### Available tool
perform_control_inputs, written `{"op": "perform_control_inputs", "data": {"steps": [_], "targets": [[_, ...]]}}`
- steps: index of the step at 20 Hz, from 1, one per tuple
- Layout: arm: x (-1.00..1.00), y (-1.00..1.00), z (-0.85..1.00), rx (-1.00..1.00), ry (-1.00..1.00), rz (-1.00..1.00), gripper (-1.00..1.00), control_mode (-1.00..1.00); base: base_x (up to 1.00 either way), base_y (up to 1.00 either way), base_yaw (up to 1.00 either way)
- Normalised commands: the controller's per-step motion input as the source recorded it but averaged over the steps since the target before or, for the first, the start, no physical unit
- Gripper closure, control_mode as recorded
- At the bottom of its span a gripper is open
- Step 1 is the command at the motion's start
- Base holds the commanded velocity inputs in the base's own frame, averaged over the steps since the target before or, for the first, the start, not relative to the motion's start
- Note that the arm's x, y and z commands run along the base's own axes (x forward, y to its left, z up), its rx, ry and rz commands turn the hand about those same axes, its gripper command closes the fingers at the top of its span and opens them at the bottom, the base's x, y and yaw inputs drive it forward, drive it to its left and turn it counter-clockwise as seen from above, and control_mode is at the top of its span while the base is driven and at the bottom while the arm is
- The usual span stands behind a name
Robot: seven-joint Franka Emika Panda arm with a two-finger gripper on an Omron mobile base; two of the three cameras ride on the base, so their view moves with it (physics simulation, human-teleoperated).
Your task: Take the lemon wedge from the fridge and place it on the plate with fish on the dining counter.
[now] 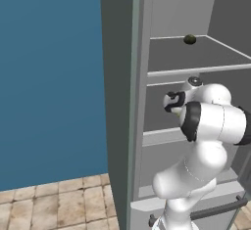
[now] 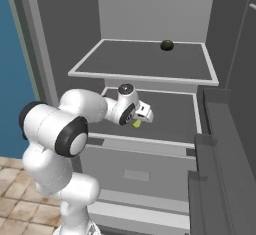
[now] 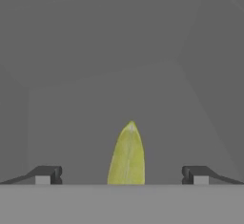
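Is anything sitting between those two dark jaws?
Yes: the small yellow-green pointed lemon wedge stands midway between the open jaws, touching neither, on the dark grey fridge shelf, in the hand view.

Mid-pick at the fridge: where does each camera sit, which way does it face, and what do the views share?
Left base view: behind the arm's left, facing the open fridge; arm rises lower right, gripper on the middle shelf.
Right base view: behind the arm's right, facing the shelves; arm lower left, gripper over the lemon wedge.
Hand view: on the hand, looking along open fingertips at the wedge.
Shared by the two base views: dark ball on the upper shelf.
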Motion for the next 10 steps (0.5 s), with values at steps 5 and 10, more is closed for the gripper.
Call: {"op": "perform_control_inputs", "data": {"steps": [5, 10], "targets": [[0.18, -0.04, -0.13, 0.00, 0.05, 0.00, -1.00, -1.00, 0.00, 0.00, 0.00], [0.02, -0.09, -0.26, 0.00, 0.07, 0.00, -1.00, -1.00, 0.00, 0.00, 0.00]]}}
